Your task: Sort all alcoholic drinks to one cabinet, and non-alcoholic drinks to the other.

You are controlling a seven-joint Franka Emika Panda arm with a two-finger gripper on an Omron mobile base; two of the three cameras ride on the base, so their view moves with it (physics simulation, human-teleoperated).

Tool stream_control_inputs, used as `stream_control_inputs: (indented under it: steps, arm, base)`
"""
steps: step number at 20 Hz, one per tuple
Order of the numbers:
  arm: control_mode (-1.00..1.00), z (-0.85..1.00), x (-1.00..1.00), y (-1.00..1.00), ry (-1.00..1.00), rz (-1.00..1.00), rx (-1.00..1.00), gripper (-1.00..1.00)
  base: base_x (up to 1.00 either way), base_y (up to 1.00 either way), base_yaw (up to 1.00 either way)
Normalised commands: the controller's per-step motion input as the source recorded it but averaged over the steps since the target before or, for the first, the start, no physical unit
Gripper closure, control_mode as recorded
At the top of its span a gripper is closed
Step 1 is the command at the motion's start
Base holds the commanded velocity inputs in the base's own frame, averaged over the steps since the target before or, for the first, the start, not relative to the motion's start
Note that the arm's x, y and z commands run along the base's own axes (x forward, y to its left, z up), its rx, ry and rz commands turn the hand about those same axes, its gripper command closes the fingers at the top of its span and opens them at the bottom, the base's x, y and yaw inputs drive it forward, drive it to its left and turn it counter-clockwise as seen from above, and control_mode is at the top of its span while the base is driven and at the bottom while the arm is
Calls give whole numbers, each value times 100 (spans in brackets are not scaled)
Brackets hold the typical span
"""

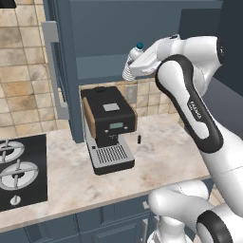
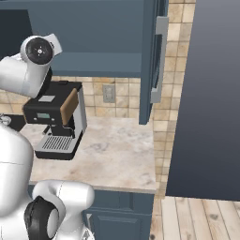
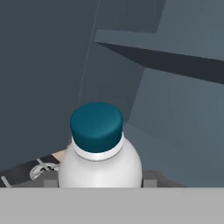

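Note:
A clear ribbed water bottle [image 1: 132, 60] with a teal cap [image 1: 139, 46], one of the non-alcoholic drinks, hangs high above the counter in front of the open blue upper cabinet [image 1: 109, 33]. My gripper [image 1: 136, 64] is shut on its body from the right. In the hand view the water bottle [image 3: 99, 164] rises between my fingertips [image 3: 50, 179], teal cap [image 3: 96, 126] upward, with the gripper [image 3: 100, 180] around its shoulder. Behind it are the cabinet's inner wall and a shelf [image 3: 166, 54]. The alcoholic drinks are out of view.
A black coffee machine [image 1: 108, 128] stands on the marble counter [image 1: 161, 156] just below the bottle. A stove [image 1: 19, 171] lies at the left. The cabinet's open door [image 1: 61, 71] juts out left of the machine. A tall dark panel [image 2: 211, 93] bounds the right.

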Motion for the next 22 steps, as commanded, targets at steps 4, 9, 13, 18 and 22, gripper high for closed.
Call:
stream_control_inputs:
  steps: [4,9,13,18,22]
  arm:
    - [-100,0,39,0,0,0,11,100]
    - [-100,0,40,3,0,0,6,100]
    - [-100,0,39,10,0,0,0,100]
    - [-100,0,43,5,3,0,-1,100]
    - [-100,0,40,5,10,0,-4,100]
  base:
    - [0,0,0]
    - [0,0,0]
    - [0,0,0]
    - [0,0,0]
    - [0,0,0]
